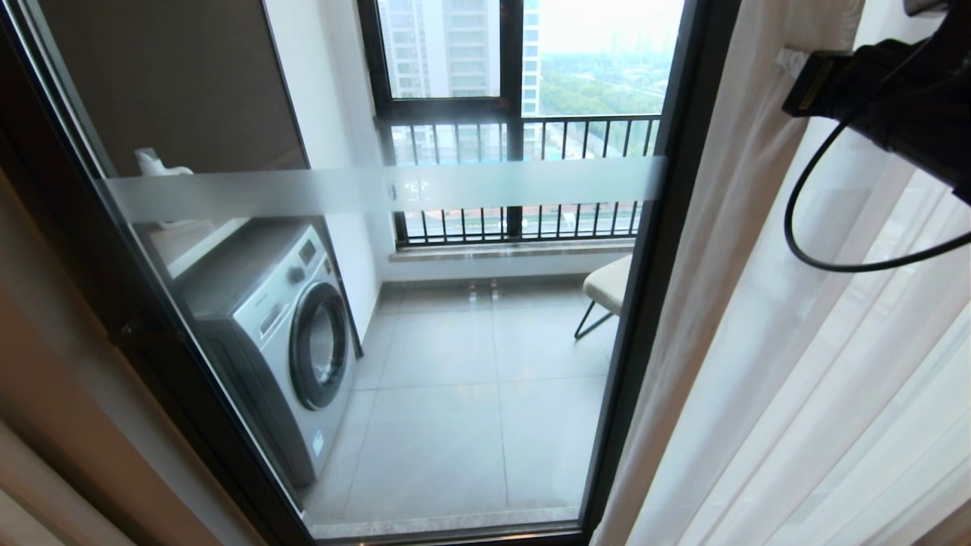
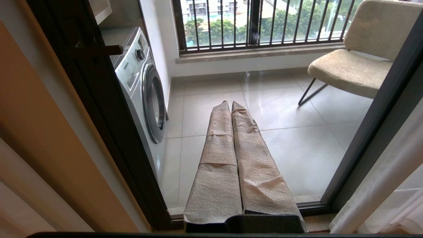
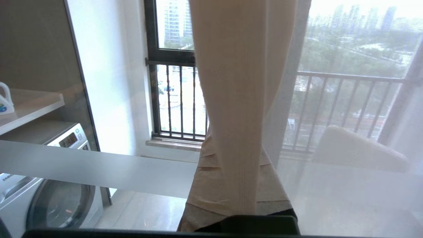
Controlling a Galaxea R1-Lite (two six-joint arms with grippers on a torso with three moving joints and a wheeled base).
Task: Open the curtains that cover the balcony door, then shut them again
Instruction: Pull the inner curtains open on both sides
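The balcony door is a glass panel in a black frame with a frosted band across it, and it stands uncovered. The sheer white curtains hang bunched to the right of it. My right gripper is up at the top right, shut on the curtain's leading hem, which runs down between its tape-wrapped fingers. My left gripper hangs low in front of the door, fingers pressed together on nothing.
Behind the glass are a washing machine on the left, a shelf with a white bottle above it, a beige chair on the right and a railed window. A black cable loops under my right arm.
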